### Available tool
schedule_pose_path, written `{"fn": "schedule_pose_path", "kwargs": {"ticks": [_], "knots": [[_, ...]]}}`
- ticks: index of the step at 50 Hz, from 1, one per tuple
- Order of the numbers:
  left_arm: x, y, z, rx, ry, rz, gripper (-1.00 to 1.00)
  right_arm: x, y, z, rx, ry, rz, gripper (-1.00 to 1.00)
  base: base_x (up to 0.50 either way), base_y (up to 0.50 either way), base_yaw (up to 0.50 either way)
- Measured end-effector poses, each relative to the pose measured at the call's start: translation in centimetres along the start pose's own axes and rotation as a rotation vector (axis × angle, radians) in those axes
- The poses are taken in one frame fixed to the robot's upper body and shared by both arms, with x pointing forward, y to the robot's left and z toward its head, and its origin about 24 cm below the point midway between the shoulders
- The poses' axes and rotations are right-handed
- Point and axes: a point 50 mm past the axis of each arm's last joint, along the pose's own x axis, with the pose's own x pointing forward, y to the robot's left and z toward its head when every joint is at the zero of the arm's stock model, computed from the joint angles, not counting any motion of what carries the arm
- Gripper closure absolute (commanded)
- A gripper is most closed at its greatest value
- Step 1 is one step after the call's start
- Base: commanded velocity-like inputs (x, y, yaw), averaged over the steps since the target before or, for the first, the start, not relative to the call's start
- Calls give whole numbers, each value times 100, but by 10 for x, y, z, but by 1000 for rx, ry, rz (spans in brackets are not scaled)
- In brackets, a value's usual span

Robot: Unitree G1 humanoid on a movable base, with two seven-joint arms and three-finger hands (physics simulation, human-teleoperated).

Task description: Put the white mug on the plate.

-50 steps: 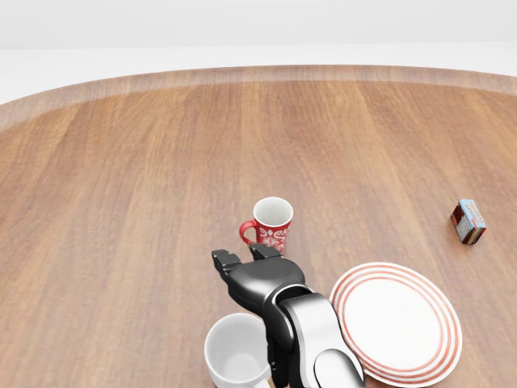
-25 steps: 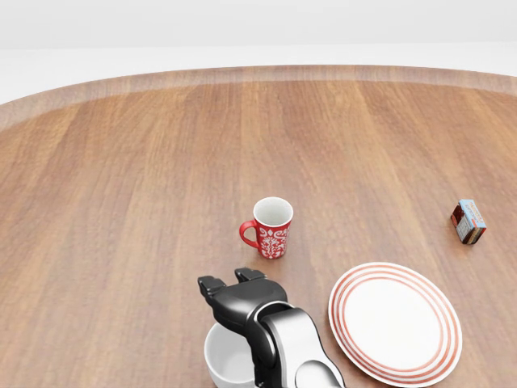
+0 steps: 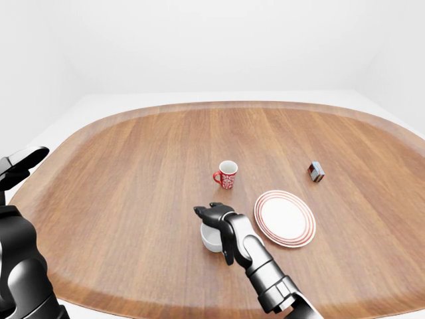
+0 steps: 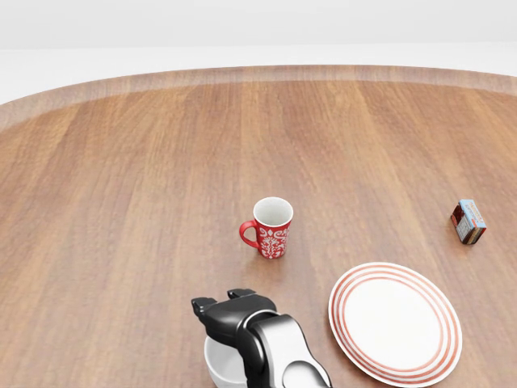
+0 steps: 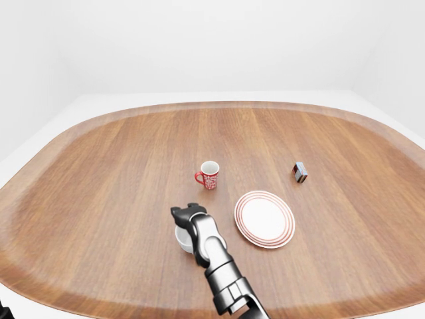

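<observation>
The white mug (image 4: 220,365) stands upright on the wooden table (image 3: 133,166), at the bottom of the head view and left of the plate. My right hand (image 4: 220,308) hovers over the mug and covers most of its rim; its fingers are spread open and do not close round it. The white plate (image 4: 396,319) with red rings lies bare to the right of the mug. My left hand (image 3: 20,163) is raised at the far left edge of the left-eye view, well away from both, with its fingers spread.
A red patterned mug (image 4: 271,228) stands above the white mug in the head view, handle to the left. A small box (image 4: 468,221) lies at the right, above the plate. The table's near rim runs along the bottom of the eye views.
My right hand has drawn back toward the bottom of the head view, from beside the red mug to over the white mug. Mugs, plate and box have not moved.
</observation>
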Motion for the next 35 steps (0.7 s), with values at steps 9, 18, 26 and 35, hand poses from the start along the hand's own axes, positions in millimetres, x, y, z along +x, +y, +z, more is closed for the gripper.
{"fn": "schedule_pose_path", "kwargs": {"ticks": [9, 18, 26, 35], "knots": [[0, 0, 0, -1, -2, 0, -100, 3, 2, 1, -4, 0, 22, -100, 0, 0, 0], [0, 0, 0, 0, 1, 1, -100, 5, 1, 1, -13, 6, 28, -100, 0, 0, 0], [1, 1, -1, 1, 4, 1, -100, 8, -2, 0, -23, 10, 41, -100, 0, 0, 0], [1, 1, -2, 1, 6, 1, -100, 13, -8, -2, -36, 17, 64, -100, 0, 0, 0]]}}
